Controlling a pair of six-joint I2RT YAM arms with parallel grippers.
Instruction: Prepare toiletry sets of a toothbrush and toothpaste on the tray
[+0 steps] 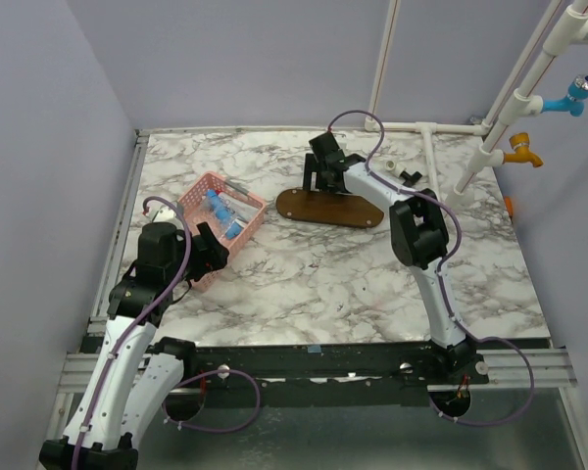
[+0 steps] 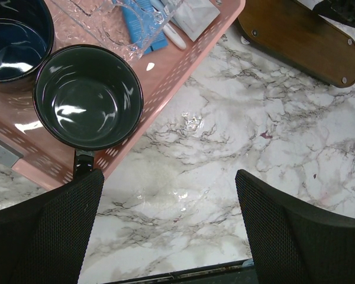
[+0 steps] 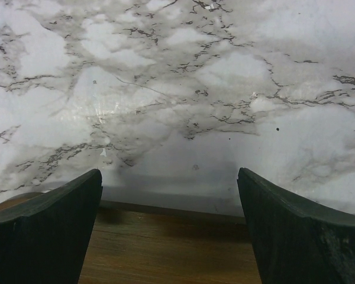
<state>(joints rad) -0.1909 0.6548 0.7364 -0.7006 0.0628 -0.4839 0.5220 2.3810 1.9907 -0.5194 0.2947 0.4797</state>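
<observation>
The dark brown wooden tray [image 1: 345, 209] lies at the table's middle back, and its visible top is bare. The tray [image 2: 302, 36] also shows at the upper right of the left wrist view. My right gripper [image 1: 319, 176] hangs open over the tray's far left edge. Wood [image 3: 165, 248] and marble show between its fingertips, with nothing held at the right gripper [image 3: 168, 177]. My left gripper [image 1: 211, 251] stands open beside the near right corner of the pink basket [image 1: 198, 204], over bare marble [image 2: 168, 219]. A slender white piece [image 2: 174, 38] lies in the basket among clear wrappers with blue contents. I cannot tell toothbrush from toothpaste there.
Two dark cups [image 2: 89, 97] [image 2: 15, 35] stand in the near end of the pink basket [image 2: 183, 56]. A white pipe frame [image 1: 490, 137] rises at the back right. The table's near edge [image 2: 183, 276] runs along the bottom of the left wrist view.
</observation>
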